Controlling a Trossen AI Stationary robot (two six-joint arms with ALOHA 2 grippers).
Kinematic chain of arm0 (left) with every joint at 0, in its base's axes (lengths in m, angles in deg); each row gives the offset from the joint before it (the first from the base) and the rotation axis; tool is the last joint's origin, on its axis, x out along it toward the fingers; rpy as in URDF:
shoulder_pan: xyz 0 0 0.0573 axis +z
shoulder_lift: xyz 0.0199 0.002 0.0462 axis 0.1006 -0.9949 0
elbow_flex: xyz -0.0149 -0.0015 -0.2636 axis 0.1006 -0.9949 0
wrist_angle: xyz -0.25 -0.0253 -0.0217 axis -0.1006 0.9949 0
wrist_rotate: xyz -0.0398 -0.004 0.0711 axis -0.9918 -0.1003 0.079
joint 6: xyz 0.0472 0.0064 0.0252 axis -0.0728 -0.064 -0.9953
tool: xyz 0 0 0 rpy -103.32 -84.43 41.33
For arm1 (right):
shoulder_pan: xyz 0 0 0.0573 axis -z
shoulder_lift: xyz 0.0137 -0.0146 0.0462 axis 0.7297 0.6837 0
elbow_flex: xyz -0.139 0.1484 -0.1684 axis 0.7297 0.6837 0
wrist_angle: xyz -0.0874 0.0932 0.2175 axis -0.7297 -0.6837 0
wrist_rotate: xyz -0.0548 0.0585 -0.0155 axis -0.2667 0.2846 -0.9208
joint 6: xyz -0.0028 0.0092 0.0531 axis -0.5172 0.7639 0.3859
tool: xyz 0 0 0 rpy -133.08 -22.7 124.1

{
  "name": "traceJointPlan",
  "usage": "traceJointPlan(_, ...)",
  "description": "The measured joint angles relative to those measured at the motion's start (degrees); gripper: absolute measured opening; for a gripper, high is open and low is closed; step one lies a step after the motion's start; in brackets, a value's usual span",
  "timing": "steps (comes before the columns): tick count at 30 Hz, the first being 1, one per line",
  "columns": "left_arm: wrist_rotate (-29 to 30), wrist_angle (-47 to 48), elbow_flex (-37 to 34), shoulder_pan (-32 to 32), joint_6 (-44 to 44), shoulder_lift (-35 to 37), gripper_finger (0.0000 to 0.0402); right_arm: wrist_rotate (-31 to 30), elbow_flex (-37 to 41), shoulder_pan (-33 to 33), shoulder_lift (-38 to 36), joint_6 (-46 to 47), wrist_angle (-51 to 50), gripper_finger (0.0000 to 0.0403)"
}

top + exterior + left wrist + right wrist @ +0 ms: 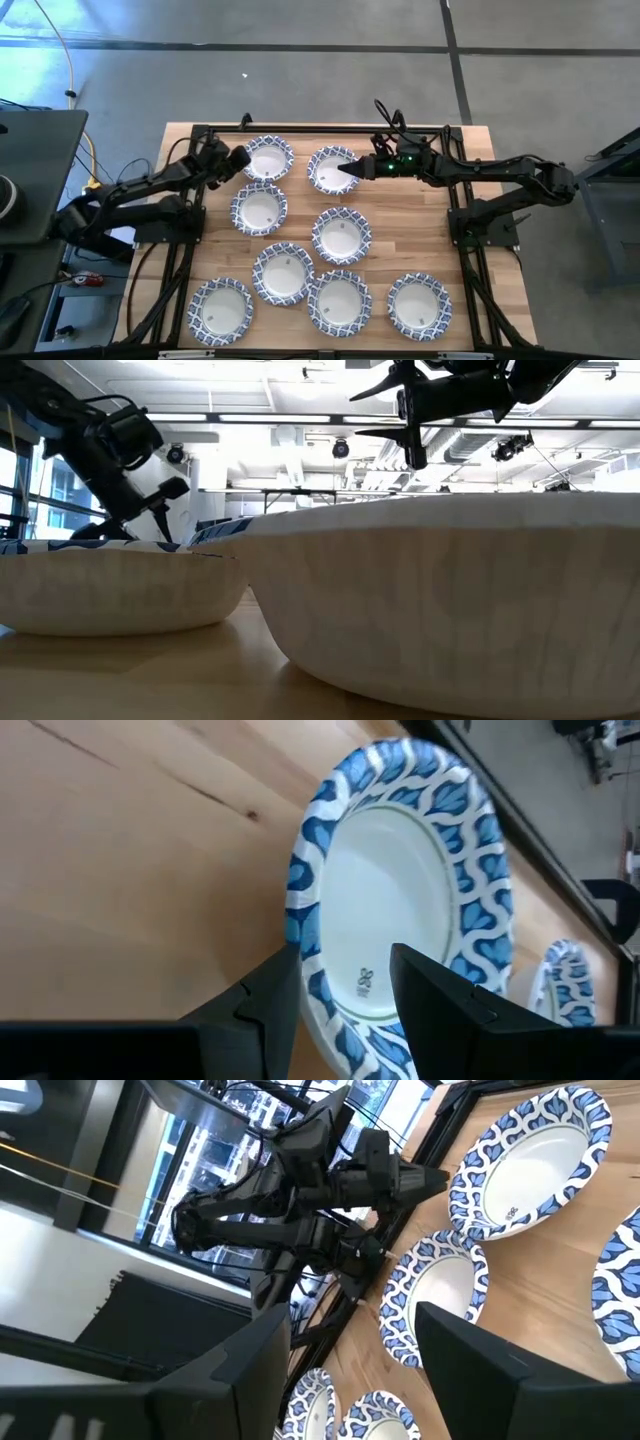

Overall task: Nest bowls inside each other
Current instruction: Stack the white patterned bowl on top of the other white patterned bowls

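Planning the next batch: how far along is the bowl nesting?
Nothing is nested yet: eight bowls lie singly on the table. The left gripper straddles the rim of the far-left bowl; the right gripper hangs open over the right bowl of the back row. All stacking remains.

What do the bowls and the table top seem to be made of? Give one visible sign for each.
The bowls: probably paper or thin pressed pulp, matte, with a printed blue pattern; the underside in the low view shows fine creases. The table top: light wood, smooth, with grain lines and a seam visible in the left wrist view.
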Motion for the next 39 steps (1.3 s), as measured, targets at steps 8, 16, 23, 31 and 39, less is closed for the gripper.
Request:
traceJointPlan(8, -1.20, -0.57, 0.00, 0.05, -0.96, -4.08, 0.0145, 0.00, 0.00, 0.02, 0.00, 0.00, 0.00, 0.0208)
traceJointPlan(16, -0.84, -6.93, 0.00, 0.21, -1.06, -6.73, 0.0145, -0.02, 0.00, 0.24, 0.00, -0.17, 0.00, 0.0208)
traceJointPlan(23, -1.98, -9.31, 0.00, 0.81, -1.07, -9.31, 0.0145, -0.02, 0.00, 0.24, 0.00, -0.17, -0.04, 0.0208)
traceJointPlan(31, -2.04, -11.03, 0.00, 0.81, -1.07, -11.36, 0.0145, -0.04, 0.00, 0.24, 0.00, -0.20, -0.06, 0.0208)
traceJointPlan(39, -2.43, -14.39, 0.00, 0.81, -1.05, -12.31, 0.0145, -0.07, 0.00, 0.24, 0.00, -0.67, -0.09, 0.0208)
